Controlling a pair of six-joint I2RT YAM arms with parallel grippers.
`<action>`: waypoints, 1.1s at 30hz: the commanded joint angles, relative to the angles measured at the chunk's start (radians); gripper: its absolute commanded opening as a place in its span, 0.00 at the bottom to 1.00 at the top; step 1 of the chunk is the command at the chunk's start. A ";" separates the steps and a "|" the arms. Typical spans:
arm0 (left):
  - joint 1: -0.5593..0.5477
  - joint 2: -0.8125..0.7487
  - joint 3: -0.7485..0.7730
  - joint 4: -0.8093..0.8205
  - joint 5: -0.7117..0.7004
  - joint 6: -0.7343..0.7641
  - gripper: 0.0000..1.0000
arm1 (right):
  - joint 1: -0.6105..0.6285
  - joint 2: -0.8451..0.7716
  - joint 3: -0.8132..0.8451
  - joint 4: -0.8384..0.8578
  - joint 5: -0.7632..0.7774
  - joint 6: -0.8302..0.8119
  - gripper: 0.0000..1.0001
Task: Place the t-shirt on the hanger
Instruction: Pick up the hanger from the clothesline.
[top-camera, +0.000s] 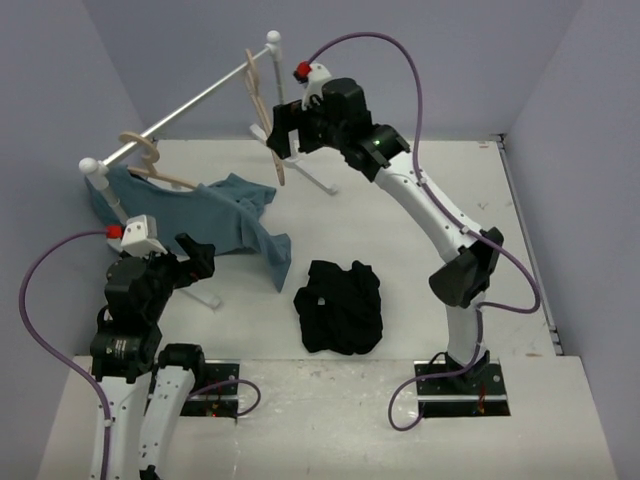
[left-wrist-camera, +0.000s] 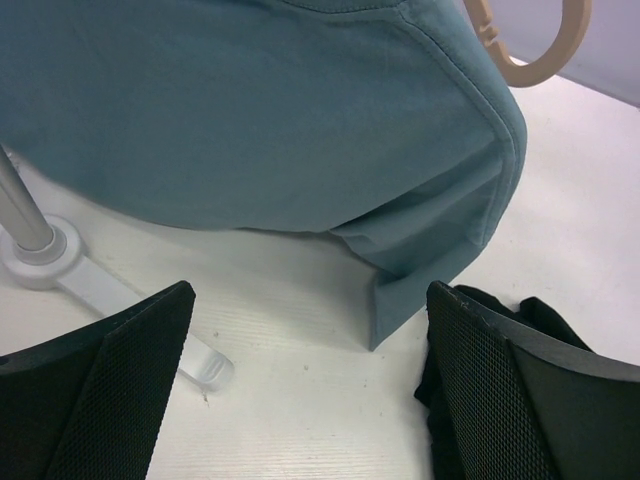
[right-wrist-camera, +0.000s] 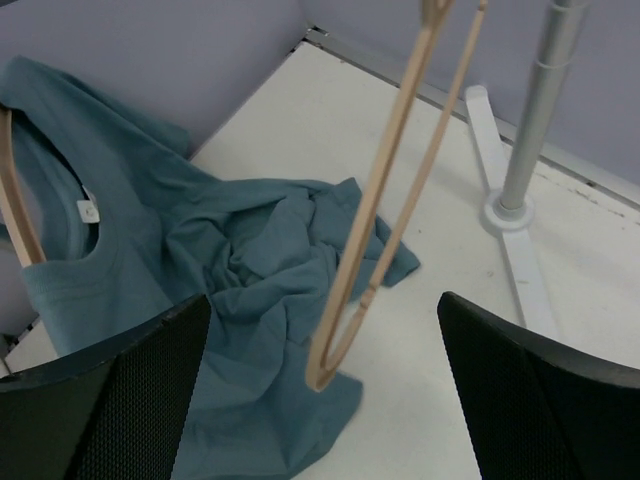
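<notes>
The black t-shirt (top-camera: 340, 306) lies crumpled on the white table, between the two arm bases. A sliver of the t-shirt (left-wrist-camera: 532, 312) shows beside my left gripper's right finger. The pale beige hanger (top-camera: 266, 112) hangs bare from the far end of the rail, tilted steeply. Its lower end (right-wrist-camera: 352, 300) dangles between the fingers of my right gripper (right-wrist-camera: 322, 330), touching neither. My right gripper (top-camera: 283, 137) is open and high beside the hanger. My left gripper (left-wrist-camera: 310, 300) is open and empty, well above the table. It (top-camera: 203, 255) sits near the teal shirt's hem.
A teal-blue shirt (top-camera: 228, 222) droops from a matching hanger (top-camera: 150, 158) at the rail's near end and spills onto the table. The white rail (top-camera: 190, 105) rests on two posts with long feet (left-wrist-camera: 45, 248) (right-wrist-camera: 528, 140). Grey walls close in on three sides.
</notes>
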 joint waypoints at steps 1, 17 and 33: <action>0.010 0.012 -0.008 0.042 0.052 0.011 1.00 | 0.020 0.080 0.149 -0.017 0.137 -0.023 0.89; 0.010 -0.016 -0.008 0.045 0.054 0.014 1.00 | 0.052 0.148 0.065 0.050 0.207 -0.055 0.45; 0.011 -0.014 -0.006 0.042 0.059 0.019 1.00 | 0.052 0.166 0.066 0.042 0.209 -0.070 0.27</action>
